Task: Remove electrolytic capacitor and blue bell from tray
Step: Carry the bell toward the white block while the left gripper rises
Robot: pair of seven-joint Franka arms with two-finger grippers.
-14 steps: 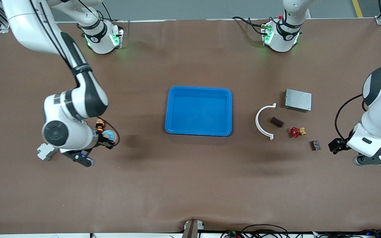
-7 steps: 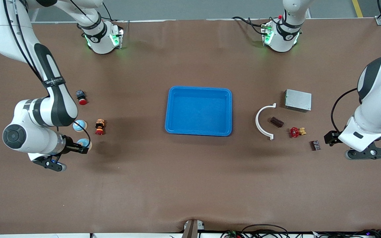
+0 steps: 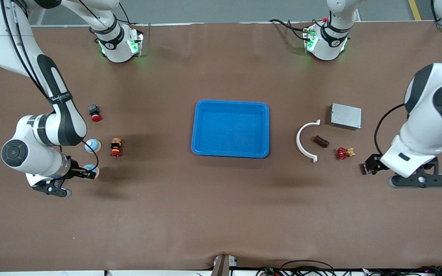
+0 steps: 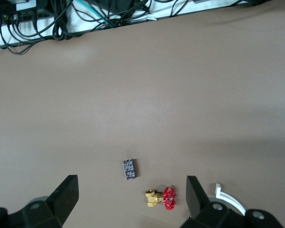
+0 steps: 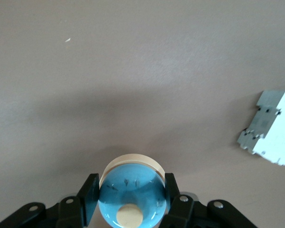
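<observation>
A blue dome bell (image 3: 91, 169) with a cream base sits between the fingers of my right gripper (image 3: 90, 174), which is shut on it near the right arm's end of the table. In the right wrist view the bell (image 5: 131, 190) fills the jaws of the right gripper (image 5: 129, 202). A small dark capacitor (image 4: 129, 169) with pale markings lies on the table. My left gripper (image 4: 130, 202) is open over it, its fingers far apart. In the front view the left gripper (image 3: 372, 165) covers most of the capacitor (image 3: 363, 170).
A blue tray (image 3: 231, 102) stands mid-table. A second blue bell (image 3: 92, 145), an orange-red button (image 3: 116, 147) and a red button (image 3: 94, 114) lie near the right gripper, and a white breaker (image 5: 270, 135) too. A red valve (image 3: 343, 153), brown cylinder (image 3: 321, 141), white arc (image 3: 301, 142) and grey box (image 3: 345, 116) lie near the capacitor.
My right gripper has carried the bell toward the right arm's end of the table, uncovering the second bell and the buttons. My left gripper has moved in over the capacitor.
</observation>
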